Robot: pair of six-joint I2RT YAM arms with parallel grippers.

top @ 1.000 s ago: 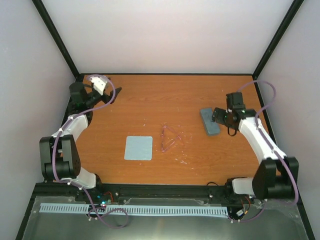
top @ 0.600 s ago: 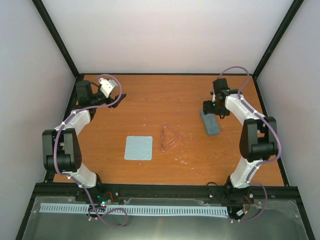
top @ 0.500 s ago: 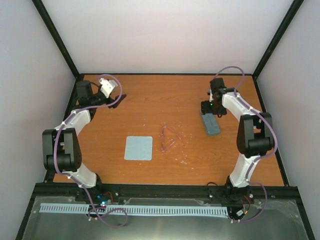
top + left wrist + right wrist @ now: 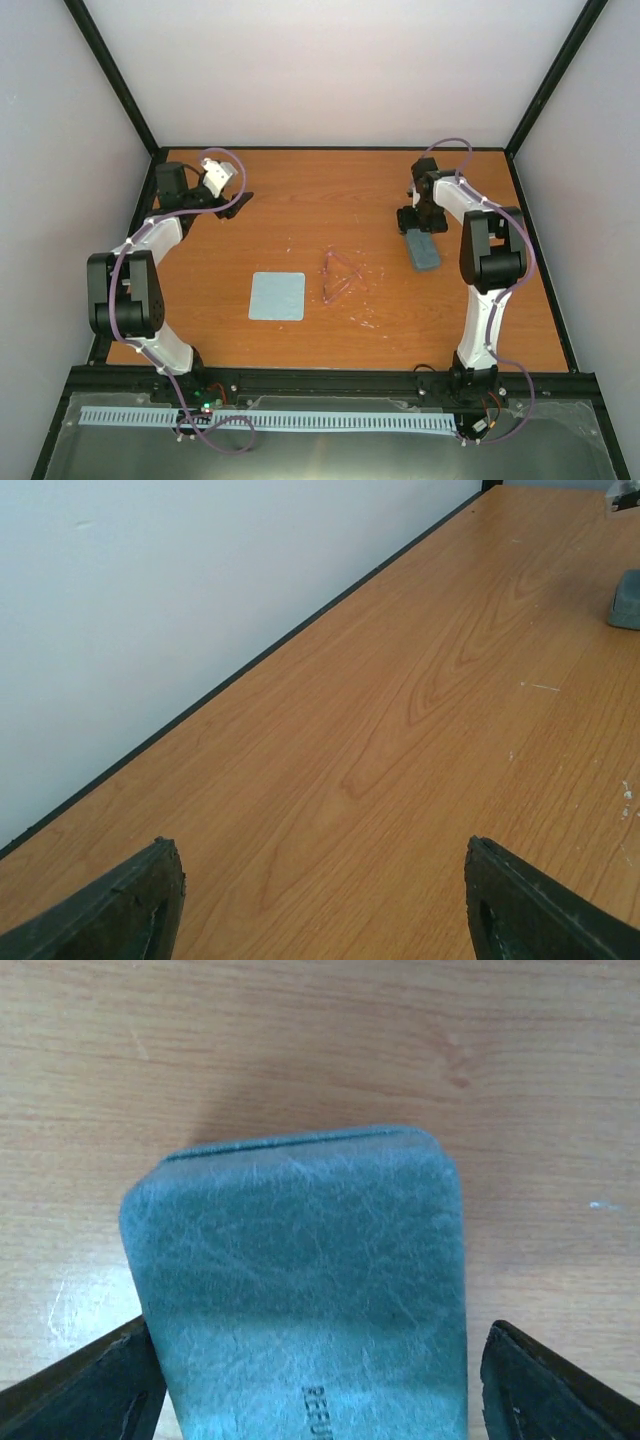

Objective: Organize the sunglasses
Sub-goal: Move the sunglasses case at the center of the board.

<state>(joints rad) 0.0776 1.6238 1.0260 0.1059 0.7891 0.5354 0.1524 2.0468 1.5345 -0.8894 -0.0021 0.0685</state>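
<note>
Nothing stowed yet: right gripper (image 4: 413, 222), jaws spread, straddles the closed case (image 4: 300, 1250); sunglasses (image 4: 340, 275) lie well apart from it; left gripper (image 4: 320, 900) likewise spread, empty.

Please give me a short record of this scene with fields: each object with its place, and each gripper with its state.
sunglasses: mid-table, right of the cloth, no gripper near
cloth: flat, left of the sunglasses
case: looks closed, right side of the table
left gripper: open, empty, far left corner
right gripper: open, one finger on each side of the case's far end
</note>
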